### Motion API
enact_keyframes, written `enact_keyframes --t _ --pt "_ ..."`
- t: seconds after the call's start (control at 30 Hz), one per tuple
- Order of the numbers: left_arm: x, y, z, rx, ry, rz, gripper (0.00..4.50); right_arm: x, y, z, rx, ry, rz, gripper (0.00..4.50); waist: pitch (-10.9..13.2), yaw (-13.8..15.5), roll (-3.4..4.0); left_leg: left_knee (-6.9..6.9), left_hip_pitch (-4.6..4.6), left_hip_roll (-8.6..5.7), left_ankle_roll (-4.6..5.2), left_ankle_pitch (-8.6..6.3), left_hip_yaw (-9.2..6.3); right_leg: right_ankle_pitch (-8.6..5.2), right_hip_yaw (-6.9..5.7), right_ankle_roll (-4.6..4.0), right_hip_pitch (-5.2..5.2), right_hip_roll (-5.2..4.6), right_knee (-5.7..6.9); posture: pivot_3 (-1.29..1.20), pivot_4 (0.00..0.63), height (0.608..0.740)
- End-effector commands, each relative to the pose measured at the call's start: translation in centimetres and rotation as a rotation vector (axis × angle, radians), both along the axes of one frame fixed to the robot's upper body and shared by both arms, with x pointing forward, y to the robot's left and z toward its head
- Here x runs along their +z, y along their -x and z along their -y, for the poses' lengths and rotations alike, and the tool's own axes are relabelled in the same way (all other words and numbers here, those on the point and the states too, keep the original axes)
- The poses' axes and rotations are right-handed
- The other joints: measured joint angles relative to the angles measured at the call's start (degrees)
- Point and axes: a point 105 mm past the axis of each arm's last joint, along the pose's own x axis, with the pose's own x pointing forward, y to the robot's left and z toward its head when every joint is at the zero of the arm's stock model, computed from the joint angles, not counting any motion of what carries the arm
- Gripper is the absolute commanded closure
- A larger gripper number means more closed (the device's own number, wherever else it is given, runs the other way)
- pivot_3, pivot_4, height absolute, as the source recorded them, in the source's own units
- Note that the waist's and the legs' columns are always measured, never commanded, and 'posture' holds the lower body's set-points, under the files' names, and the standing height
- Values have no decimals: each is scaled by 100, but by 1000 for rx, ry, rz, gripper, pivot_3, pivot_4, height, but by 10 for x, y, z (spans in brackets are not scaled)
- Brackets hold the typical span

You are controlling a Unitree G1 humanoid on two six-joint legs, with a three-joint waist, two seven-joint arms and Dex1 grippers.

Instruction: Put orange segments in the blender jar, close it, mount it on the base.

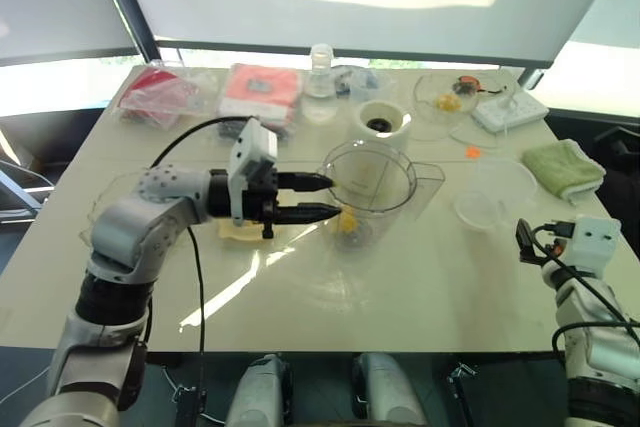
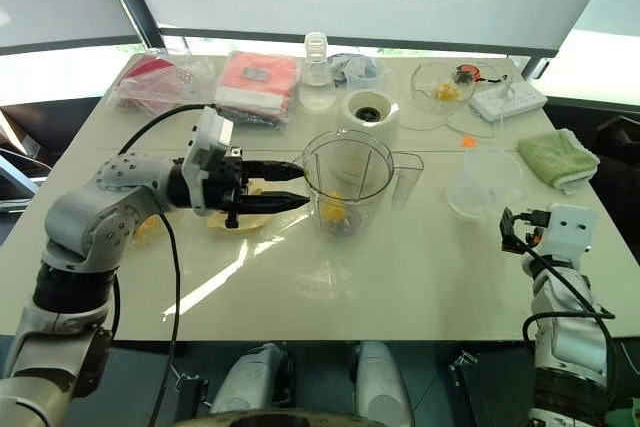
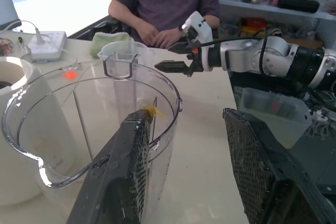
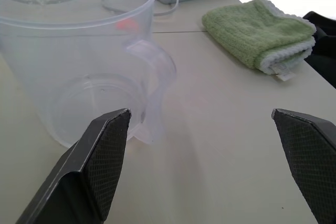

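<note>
- One blender jar (image 2: 347, 179) mid-tabletop, one orange segment (image 2: 333, 211) inside.
- One base (image 2: 369, 113) just beyond it.
- Left gripper (image 2: 296, 187) at jar's rim, parted, empty.
- Right gripper (image 2: 517, 228) wide apart, empty, near right.

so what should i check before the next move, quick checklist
1. Blender jar upright on the table: ok.
2. Orange segments in the jar: ok, some yellow pieces at its bottom; how many, cannot tell.
3. Left gripper empty: ok, jaws apart at the jar's rim.
4. Right gripper free: ok, jaws wide open, holding nothing.
5. Base unobstructed: ok, its socket is bare, behind the jar.
6. Jar closed: not ok, its mouth is open.
</note>
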Motion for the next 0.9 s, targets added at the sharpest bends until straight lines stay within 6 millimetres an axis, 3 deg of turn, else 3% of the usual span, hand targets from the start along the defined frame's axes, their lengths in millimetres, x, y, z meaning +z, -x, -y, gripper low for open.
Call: enact_keyframes --t 0.03,0.63,0.9 --pt "9 6 3 -32 -10 59 2262 5 -8 2 5 21 28 0 2 -1 2 -1 0 0 0 0 1 0 0 0 -1 0 -1 0 150 740" --pt "14 5 6 -21 -17 72 2262 -1 -25 19 -92 80 50 0 6 -15 5 -3 -1 -4 0 0 2 0 2 0 -1 0 -4 0 150 740" --pt "11 4 1 -23 -35 66 2262 -6 -46 14 -82 43 61 0 9 -39 7 -6 0 -4 0 0 2 0 3 1 -2 1 -5 0 150 740"
